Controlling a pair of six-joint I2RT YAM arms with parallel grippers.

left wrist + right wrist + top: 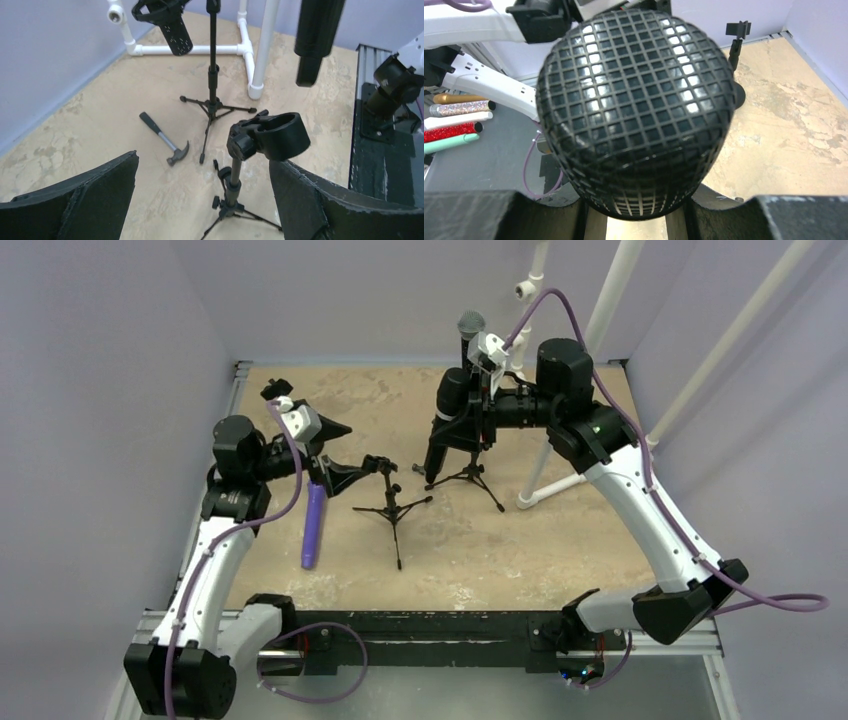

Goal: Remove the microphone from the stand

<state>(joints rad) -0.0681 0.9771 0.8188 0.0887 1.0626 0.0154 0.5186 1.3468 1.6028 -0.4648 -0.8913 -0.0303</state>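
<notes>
Microphone (445,430) is hanging upright in the air at the far middle of the table (560,540), mesh head up, tail end touching nothing. The right gripper (636,219) is clamping it just under the head. The stand (392,508) is standing nearer, its clip (272,135) empty and sitting just beyond the spread, released fingers of the left gripper (204,167). So the removal is looking done. The thing is likely handling as rigid and fairly heavy, with a smooth barrel that could be slipping and mesh that dents. Best hold is on the barrel, not the head
</notes>
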